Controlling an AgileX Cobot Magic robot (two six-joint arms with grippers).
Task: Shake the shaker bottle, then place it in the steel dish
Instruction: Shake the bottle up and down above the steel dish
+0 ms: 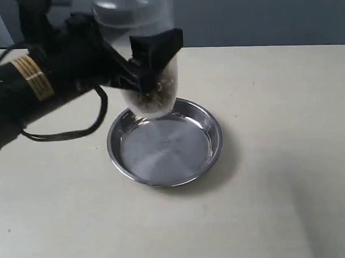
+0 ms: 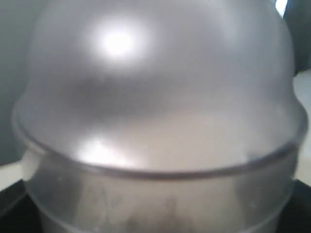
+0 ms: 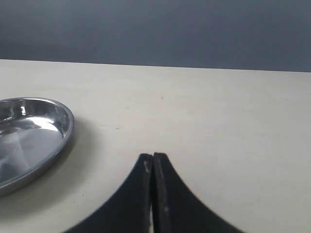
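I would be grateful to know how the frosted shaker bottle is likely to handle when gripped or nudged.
The clear frosted plastic shaker bottle probably weighs little: only its lowest part holds brown bits. Its smooth wall shows bright glare, so it may slip in a grip. Tall with a tapered base, it could tip if nudged in the round shiny steel dish.

The shaker bottle (image 1: 160, 91) is frosted, translucent plastic, smooth, with soft blurred highlights on its dome. The steel dish (image 1: 213, 133) is polished metal, mirror-bright at the rim, with fine concentric rings on its flat bottom. The table (image 1: 276, 170) looks pale, matt and faintly speckled. The left gripper (image 1: 152, 57) and right gripper (image 3: 153, 167) are matt black, plastic-looking.
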